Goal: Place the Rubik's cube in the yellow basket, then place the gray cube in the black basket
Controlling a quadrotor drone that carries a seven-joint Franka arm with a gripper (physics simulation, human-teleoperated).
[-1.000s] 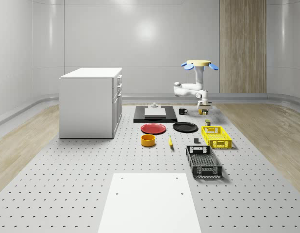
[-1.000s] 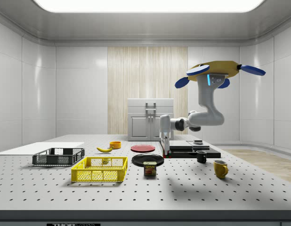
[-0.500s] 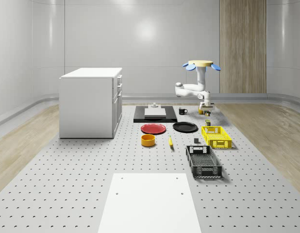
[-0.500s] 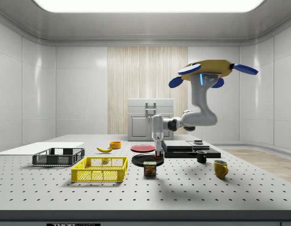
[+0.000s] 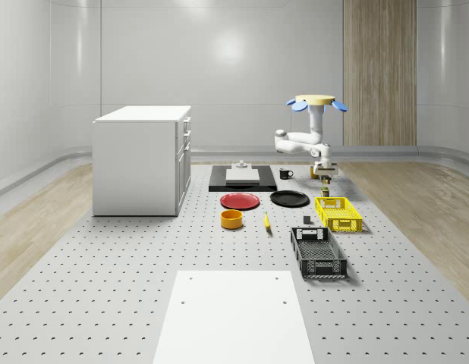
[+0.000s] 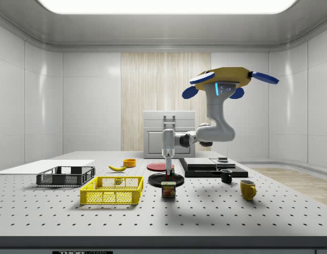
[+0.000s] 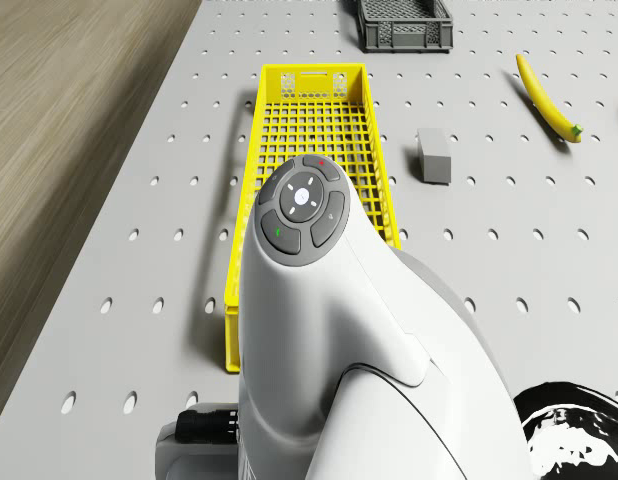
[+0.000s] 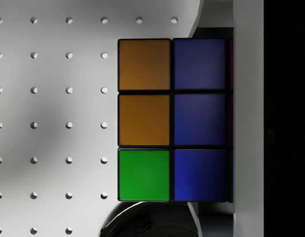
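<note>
Pale glossy walls, a wood-panelled strip (image 5: 379, 72), wooden floor (image 5: 37, 220), and a white cabinet (image 5: 141, 159).
</note>
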